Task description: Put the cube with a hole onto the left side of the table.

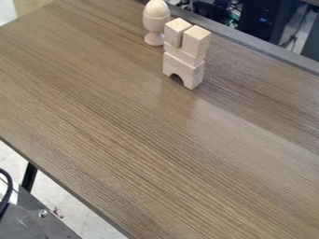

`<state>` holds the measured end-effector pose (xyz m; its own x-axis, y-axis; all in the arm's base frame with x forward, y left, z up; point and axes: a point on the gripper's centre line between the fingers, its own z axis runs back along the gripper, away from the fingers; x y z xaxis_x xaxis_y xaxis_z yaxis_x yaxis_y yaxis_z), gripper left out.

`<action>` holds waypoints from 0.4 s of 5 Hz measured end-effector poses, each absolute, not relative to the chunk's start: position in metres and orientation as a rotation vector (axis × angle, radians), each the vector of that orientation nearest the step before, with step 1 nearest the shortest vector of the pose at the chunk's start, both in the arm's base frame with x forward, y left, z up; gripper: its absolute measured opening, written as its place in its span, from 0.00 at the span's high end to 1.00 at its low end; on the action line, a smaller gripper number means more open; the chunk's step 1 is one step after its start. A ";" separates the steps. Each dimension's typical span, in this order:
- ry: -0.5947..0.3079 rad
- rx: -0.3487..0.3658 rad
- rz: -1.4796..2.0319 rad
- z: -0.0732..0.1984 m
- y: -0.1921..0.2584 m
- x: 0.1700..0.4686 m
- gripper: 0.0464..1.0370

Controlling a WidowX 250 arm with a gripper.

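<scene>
At the near left, a black cable (6,186) and a dark metal surface (37,226) with a bolt (43,213) lie off the table (124,116), whose left side is the goal. A black table leg (29,176) shows below the edge there.

Toward the far edge, left of the block stack, a wooden egg (156,9) sits in an egg cup (156,21). The pair looks easy to tip or roll, and it crowds the stack's left; whether they touch I cannot tell.

Just right of it, at the stack's foot, stands the arched wooden block (177,66), probably the cube with a hole, its opening down on the table. It should be light, stiff, dry to grip and hardly fragile. Opposite upright faces above the arch offer the best hold, but the load comes first: a middle block (181,54) rests on it, bearing an upper left block (173,35) and an upper right block (196,34). Pulling the base out would likely topple them.

Whether the gripper is open, closed or holding anything, I cannot tell.

Farthest right, dark equipment (255,18) stands beyond the table, away from a leftward path.
</scene>
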<state>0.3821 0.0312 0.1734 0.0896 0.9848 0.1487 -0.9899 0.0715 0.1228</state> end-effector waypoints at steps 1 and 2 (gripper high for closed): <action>0.016 0.247 1.477 0.156 0.030 0.382 0.04; 0.024 0.279 1.493 0.144 0.031 0.376 0.04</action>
<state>0.3761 0.0312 0.1437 0.0840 0.9842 0.1557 -0.9788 0.0522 0.1982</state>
